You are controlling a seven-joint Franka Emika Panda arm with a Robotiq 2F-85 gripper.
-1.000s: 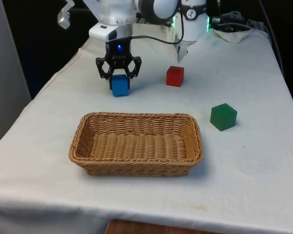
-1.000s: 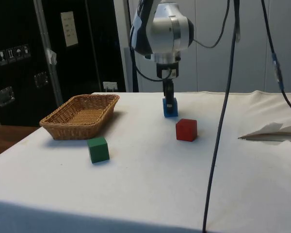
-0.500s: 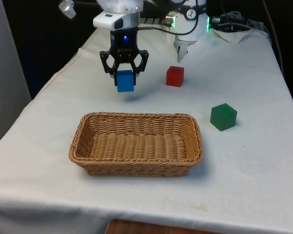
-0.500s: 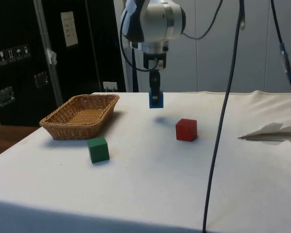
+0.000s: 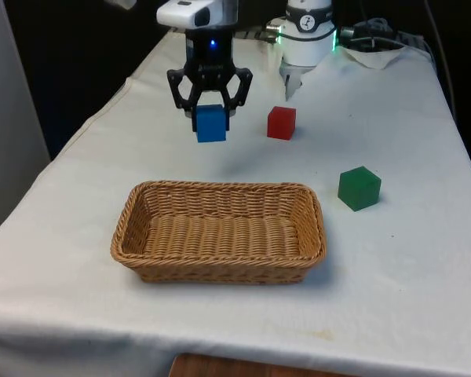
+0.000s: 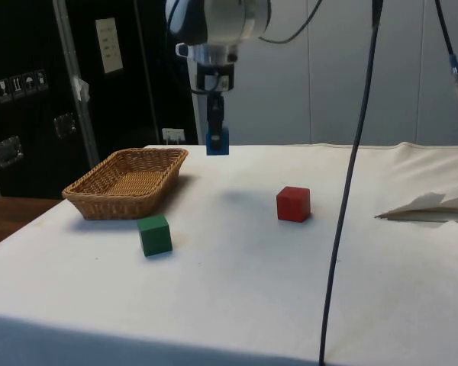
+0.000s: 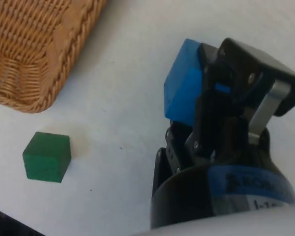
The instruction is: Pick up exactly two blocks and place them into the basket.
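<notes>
Your gripper [image 5: 210, 118] has the blue block [image 5: 211, 124] clamped, hanging clear of the table, probably just short of the wicker basket [image 5: 220, 267].

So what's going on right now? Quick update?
Gripper shut on blue block, above the table. Basket empty. Red block, green block on the cloth. Path clear.
</notes>
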